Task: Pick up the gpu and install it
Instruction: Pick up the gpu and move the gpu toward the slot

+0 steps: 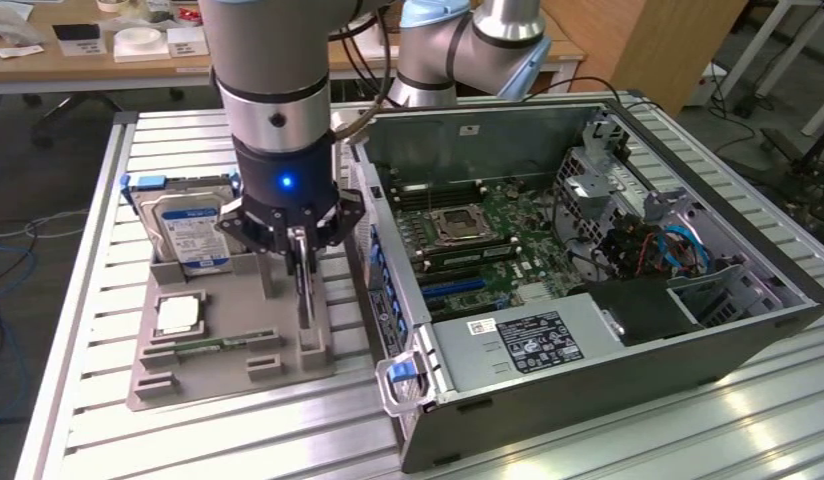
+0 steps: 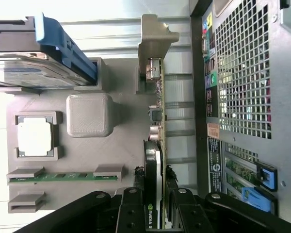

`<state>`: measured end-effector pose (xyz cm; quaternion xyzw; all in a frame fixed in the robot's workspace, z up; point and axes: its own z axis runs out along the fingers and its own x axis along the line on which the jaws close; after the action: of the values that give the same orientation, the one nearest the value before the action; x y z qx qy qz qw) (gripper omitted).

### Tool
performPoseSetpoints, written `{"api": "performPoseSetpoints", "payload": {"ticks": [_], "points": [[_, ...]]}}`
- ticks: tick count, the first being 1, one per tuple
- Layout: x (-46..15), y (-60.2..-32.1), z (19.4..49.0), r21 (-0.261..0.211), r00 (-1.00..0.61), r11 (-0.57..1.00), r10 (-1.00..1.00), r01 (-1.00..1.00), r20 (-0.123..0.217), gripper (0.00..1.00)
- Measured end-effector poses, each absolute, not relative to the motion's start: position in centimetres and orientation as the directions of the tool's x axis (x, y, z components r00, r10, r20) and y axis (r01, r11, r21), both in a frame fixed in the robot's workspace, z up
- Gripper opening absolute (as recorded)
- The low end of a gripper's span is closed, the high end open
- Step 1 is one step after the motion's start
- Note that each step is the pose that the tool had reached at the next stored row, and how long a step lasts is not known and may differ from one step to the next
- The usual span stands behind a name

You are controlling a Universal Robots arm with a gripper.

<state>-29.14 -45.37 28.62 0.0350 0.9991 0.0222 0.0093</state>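
- one card matters here: the gpu (image 2: 156, 121) hangs on its edge just above a slot of the grey tray (image 1: 185, 378), which lies on the tabletop (image 1: 252, 440) just beside the open computer case (image 1: 586, 390).
- the pincer (image 1: 300, 262) is clamped on the gpu, one finger on each face, gripping near one end rather than at the middle.
- risk, as i judge it: held off-centre, the card could swing or tip in the grip now that it is off the tray, and a tilted card would not meet its socket squarely.
- risk: the far end of the card is only just above a tray post (image 2: 157, 31); a sideways move made too soon could snag there and drag the tray along.
- risk: the case wall is very near the card, so a sideways move made too low could knock the board against it.
- risk: the hard drive (image 1: 185, 235) stands near in the same tray and could be clipped by the arm.
- writing: a small green logo on the card's edge between the fingers looks like nvidia's mark, though i cannot be sure.
- the hard drive has a blue-and-white label and the power supply (image 1: 550, 340) a black-and-white one; neither can be read, nor can the stickers on the back of the case.
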Motion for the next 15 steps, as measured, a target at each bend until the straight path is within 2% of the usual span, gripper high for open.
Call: {"api": "performPoseSetpoints", "payload": {"ticks": [15], "points": [[-29.1,-45.4,33.4,0.045,-0.998,0.997,0.065,0.064,-0.017,0.27]]}}
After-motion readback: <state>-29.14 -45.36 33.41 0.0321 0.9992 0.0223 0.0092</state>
